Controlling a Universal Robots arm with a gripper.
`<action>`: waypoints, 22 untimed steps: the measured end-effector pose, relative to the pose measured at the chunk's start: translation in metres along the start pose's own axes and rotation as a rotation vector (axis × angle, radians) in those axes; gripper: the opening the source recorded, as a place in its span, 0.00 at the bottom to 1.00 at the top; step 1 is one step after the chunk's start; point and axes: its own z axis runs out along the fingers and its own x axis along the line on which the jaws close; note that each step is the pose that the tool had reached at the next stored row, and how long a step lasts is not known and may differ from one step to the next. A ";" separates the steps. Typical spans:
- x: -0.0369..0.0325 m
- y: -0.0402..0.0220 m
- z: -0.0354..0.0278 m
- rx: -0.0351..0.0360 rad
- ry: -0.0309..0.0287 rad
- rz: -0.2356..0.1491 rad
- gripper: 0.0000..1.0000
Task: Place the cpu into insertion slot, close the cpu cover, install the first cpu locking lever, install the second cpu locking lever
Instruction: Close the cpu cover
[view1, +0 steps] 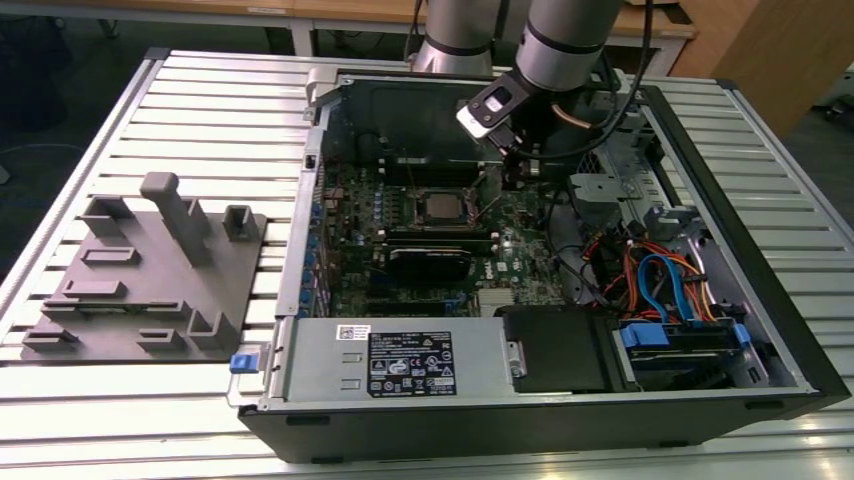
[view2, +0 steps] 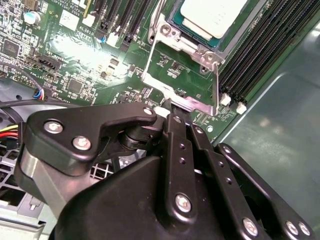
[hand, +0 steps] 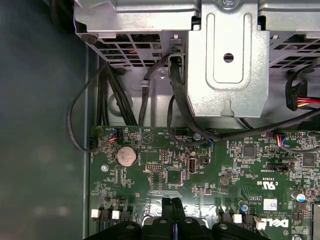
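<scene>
The cpu (view2: 214, 14), a flat square chip with a pale silver top, lies seated in the insertion slot (view2: 170, 31) on the green motherboard (hand: 165, 165). The cpu cover (view2: 151, 62), a thin silver frame with a square window, stands swung open beside the slot, and the board shows through its window. The gripper (view2: 169, 109) has its black fingers (hand: 176, 212) drawn narrow, tips at the cover's free edge; they do not pinch it. Long black memory slots (view2: 260, 50) flank the socket. The open computer case (view1: 787, 330) lies on a slatted metal worktop (view1: 200, 110), with a grey moulded fixture (view1: 147, 280) at the exterior view's left. Wooden furniture (view1: 774, 50) stands behind.
</scene>
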 end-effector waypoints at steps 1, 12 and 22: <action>0.0000 -0.0002 0.0001 0.0000 0.0001 0.000 0.11; 0.0000 -0.0033 0.0006 0.0000 0.0001 0.000 0.11; -0.0001 -0.0078 0.0011 0.0000 0.0001 0.000 0.11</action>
